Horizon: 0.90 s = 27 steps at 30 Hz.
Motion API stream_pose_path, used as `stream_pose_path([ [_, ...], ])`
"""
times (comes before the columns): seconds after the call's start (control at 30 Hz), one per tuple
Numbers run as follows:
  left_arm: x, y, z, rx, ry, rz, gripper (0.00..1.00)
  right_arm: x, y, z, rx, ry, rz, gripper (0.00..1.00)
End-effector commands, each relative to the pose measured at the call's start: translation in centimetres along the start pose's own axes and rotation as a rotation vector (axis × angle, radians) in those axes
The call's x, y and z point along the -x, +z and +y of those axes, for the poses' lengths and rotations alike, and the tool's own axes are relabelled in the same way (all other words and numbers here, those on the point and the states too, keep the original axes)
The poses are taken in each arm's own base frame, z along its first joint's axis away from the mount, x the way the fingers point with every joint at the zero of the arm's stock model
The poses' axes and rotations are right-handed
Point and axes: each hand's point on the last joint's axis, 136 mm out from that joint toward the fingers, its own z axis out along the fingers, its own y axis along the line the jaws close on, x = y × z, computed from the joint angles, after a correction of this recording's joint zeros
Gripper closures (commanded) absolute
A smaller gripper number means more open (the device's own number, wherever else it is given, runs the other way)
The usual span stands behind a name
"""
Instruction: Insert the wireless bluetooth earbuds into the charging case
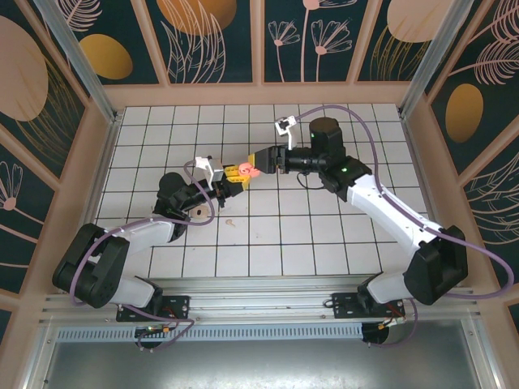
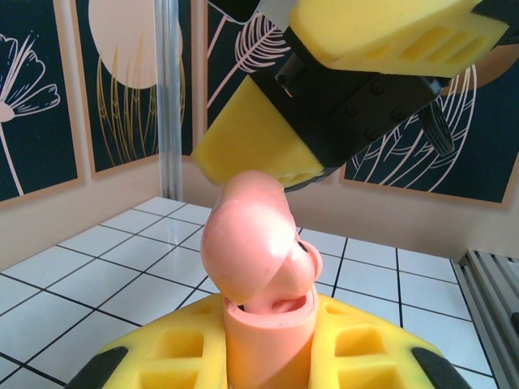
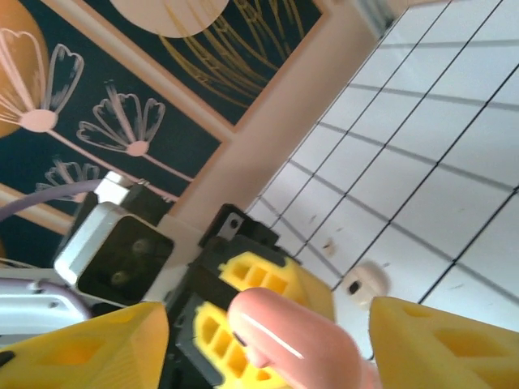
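The left hand (image 1: 234,181) grips the open pink case (image 2: 261,332) upright. The right hand (image 1: 260,160), spread wide, straddles its lid (image 2: 243,235). One earbud (image 3: 362,283) lies on the tabletop (image 3: 454,162) below, likely the right hand's to fetch.

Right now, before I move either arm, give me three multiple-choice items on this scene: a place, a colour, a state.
1. Where is the charging case? A on the tiles; B in the left gripper; C against the wall.
2. What colour are the pads of the right gripper? A yellow; B blue; C grey.
3. The case's lid is: A shut; B missing; C hinged open.
Answers: B, its jaws clamp the case's base; A, seen on both pads; C, a gap shows under the tilted lid.
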Motion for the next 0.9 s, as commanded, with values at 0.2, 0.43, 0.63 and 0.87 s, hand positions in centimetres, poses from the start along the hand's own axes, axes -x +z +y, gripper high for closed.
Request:
stream_pose_path([
  [0.2, 1.6, 0.3, -0.2, -0.016, 0.028, -0.031, 0.97, 1.2, -1.6, 0.1, -0.154, -0.33, -0.074, 0.22],
  [0.43, 1.8, 0.3, -0.2, -0.024, 0.027, -0.039, 0.97, -0.2, 0.3, -0.2, -0.171, -0.375, -0.005, 0.19],
  [0.63, 1.8, 0.2, -0.3, -0.024, 0.029, -0.039, 0.97, -0.5, 1.0, -0.6, -0.171, -0.376, 0.013, 0.19],
  [0.87, 2.1, 0.2, -0.4, -0.026, 0.033, -0.043, 0.97, -0.7, 1.2, -1.2, -0.193, -0.376, 0.018, 0.19],
])
